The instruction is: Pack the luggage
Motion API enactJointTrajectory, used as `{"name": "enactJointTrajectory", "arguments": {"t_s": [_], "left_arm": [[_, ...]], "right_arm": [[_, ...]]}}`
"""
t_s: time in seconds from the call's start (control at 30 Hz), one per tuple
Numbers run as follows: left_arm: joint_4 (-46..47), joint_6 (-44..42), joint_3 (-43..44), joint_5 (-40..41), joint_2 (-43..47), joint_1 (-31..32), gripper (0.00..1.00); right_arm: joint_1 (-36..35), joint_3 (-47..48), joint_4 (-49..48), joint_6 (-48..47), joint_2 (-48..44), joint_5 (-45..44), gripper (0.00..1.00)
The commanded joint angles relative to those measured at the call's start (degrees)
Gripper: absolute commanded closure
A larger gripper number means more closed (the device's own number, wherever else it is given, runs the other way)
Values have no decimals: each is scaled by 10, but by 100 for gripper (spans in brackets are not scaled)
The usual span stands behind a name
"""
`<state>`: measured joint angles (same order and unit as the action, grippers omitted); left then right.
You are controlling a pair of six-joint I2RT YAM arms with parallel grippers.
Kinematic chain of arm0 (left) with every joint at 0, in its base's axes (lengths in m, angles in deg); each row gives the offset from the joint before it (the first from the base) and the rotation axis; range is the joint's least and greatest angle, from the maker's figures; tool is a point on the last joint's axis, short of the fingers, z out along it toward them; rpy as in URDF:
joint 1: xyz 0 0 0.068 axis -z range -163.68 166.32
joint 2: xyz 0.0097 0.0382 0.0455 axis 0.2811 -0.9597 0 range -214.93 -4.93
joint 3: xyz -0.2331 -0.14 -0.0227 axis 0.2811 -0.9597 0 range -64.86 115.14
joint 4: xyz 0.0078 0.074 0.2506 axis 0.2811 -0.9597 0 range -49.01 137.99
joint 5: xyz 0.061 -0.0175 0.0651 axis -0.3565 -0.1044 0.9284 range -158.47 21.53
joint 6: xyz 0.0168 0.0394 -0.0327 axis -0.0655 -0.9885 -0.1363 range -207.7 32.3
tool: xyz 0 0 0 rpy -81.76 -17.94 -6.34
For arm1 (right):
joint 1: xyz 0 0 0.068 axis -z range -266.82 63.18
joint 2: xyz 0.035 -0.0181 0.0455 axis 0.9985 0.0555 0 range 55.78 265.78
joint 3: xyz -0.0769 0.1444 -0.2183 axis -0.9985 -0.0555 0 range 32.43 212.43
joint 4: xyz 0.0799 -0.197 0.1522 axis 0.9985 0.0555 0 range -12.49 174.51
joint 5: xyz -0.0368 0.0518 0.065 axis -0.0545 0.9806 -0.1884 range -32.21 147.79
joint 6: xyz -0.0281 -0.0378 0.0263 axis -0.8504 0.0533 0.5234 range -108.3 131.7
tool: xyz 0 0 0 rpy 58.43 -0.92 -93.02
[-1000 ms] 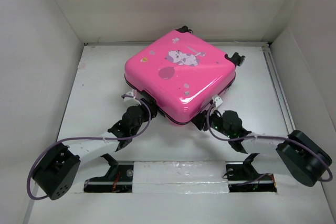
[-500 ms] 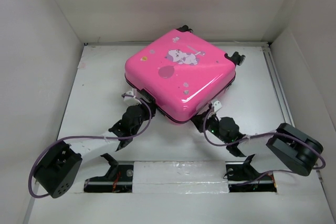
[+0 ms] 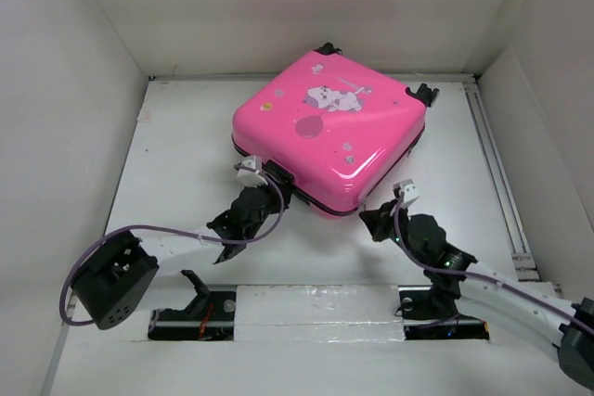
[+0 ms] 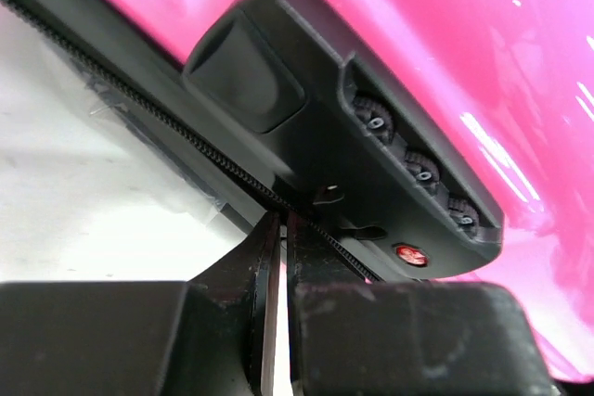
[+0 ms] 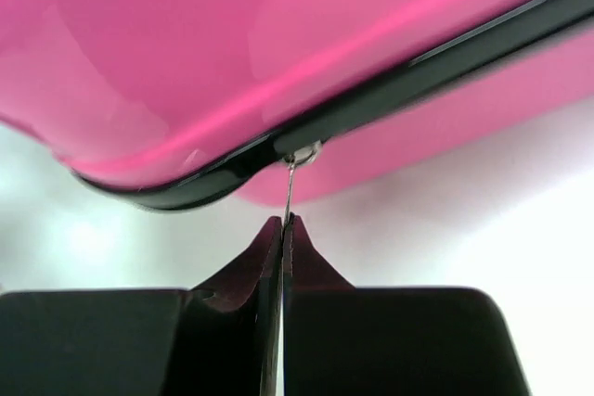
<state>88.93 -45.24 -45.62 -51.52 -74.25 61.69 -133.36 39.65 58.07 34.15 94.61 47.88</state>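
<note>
A: Where is the luggage?

B: On the white table (image 3: 176, 155), toward the back, the pink luggage (image 3: 329, 132) lies flat and closed, just beyond my two arms.

A: And your fingers?

B: My left gripper (image 4: 281, 222) is pressed together under the black combination lock (image 4: 371, 164), and I cannot tell if anything is between its fingers. My right gripper (image 5: 281, 225) pinches a thin metal zipper pull (image 5: 290, 187) at the near-right corner.
</note>
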Motion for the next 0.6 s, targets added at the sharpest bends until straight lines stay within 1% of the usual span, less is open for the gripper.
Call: {"name": "enactJointTrajectory", "arguments": {"t_s": [0.0,0.07,0.1,0.2,0.27,0.37,0.4,0.47,0.5,0.53,0.57], "left_arm": [[10,18,39,-34,-32,39,100],[18,26,46,-46,-42,39,100],[23,26,52,-51,-53,39,100],[35,32,57,-51,-74,62,100],[35,32,77,-51,-85,70,100],[35,38,91,-51,-98,76,100],[35,38,91,-51,-104,76,100],[40,43,96,-51,-110,76,100],[46,43,103,-58,-110,76,100],[46,43,103,-58,-115,82,100],[53,43,103,-58,-115,82,100]], "right_arm": [[-21,48,99,31,-64,71,100],[-27,48,132,41,-69,88,100],[-37,48,132,46,-69,108,100],[-64,63,120,46,-46,124,100],[-100,89,120,46,-16,117,100],[-154,130,114,46,13,111,100],[-171,141,108,46,36,111,100],[-215,181,108,46,69,78,100],[-225,192,116,46,90,65,100],[-235,203,116,54,133,50,100],[-249,211,105,54,157,28,100]]}}
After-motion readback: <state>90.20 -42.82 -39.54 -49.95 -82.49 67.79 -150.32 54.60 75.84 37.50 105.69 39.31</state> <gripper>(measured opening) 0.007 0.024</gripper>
